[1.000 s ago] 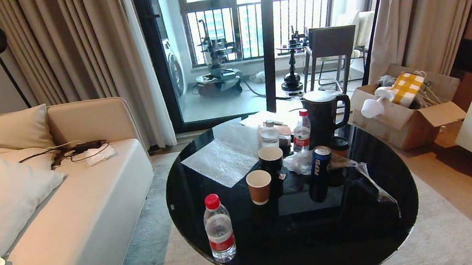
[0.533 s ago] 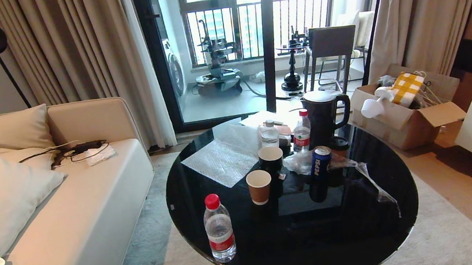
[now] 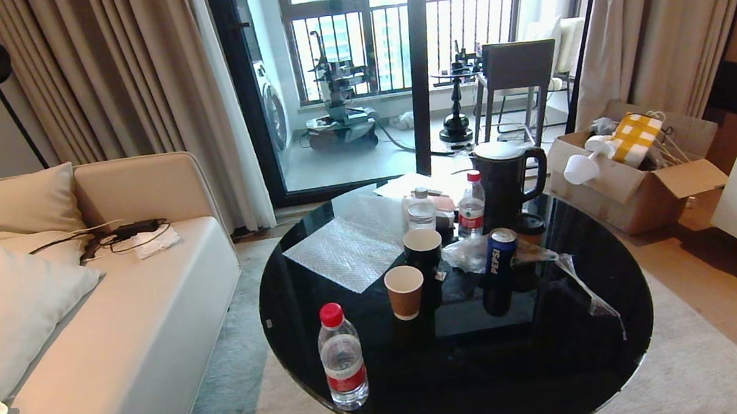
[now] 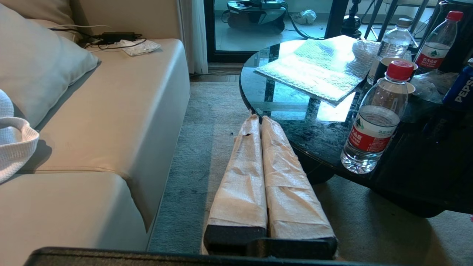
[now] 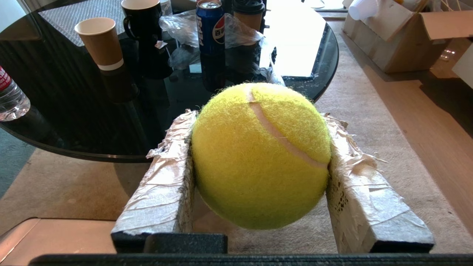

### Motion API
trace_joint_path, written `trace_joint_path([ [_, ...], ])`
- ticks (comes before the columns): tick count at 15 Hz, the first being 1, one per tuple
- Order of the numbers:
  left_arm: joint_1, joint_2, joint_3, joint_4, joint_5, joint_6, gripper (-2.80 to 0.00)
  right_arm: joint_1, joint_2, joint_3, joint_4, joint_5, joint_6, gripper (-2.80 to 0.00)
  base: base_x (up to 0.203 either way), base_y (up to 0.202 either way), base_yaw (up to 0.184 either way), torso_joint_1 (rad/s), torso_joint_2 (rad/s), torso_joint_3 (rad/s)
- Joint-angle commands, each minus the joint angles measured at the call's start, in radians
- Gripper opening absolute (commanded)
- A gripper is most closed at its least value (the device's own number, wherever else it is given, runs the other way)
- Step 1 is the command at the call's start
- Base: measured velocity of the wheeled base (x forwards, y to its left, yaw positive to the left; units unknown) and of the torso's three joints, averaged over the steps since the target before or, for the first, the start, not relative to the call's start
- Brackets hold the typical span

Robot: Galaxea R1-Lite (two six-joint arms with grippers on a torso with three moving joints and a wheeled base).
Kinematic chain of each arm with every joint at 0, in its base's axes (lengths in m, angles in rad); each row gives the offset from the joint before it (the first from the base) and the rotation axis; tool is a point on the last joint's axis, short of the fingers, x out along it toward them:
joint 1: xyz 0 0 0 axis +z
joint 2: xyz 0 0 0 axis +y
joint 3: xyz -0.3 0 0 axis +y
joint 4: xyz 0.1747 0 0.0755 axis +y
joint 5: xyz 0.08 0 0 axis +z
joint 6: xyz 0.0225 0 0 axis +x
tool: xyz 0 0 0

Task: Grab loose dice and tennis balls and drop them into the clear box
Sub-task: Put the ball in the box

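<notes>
A fuzzy yellow-green tennis ball (image 5: 258,159) sits clamped between the tape-wrapped fingers of my right gripper (image 5: 260,117), held above the beige rug just short of the black table's near rim. The left gripper (image 4: 259,120) is shut and holds nothing; its two wrapped fingers press together, pointing at the table's edge above the grey-green carpet. Neither arm appears in the head view. The dice and the clear box are out of view in every frame.
A round black glass table (image 3: 559,364) carries a water bottle (image 3: 342,358), a paper cup (image 3: 404,291), a Pepsi can (image 3: 497,269), a black jug (image 3: 505,184) and bubble wrap (image 3: 351,242). A beige sofa (image 3: 117,339) is on the left, a cardboard box (image 3: 629,175) on the right.
</notes>
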Motion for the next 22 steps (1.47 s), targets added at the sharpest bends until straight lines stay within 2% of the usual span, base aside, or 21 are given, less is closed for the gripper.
trace_joint_path([
  [1,0.0,0.0,0.0,0.0,0.001,0.0,-2.8,0.0,0.006,0.003,-0.001,0.0,-0.001,-2.8,0.0,0.0,0.0,0.0,0.0,0.0],
  [22,0.0,0.0,0.0,-0.001,0.002,0.006,-2.8,0.0,0.006,0.003,-0.001,0.0,-0.001,-2.8,0.0,0.0,0.0,0.0,0.0,0.0],
])
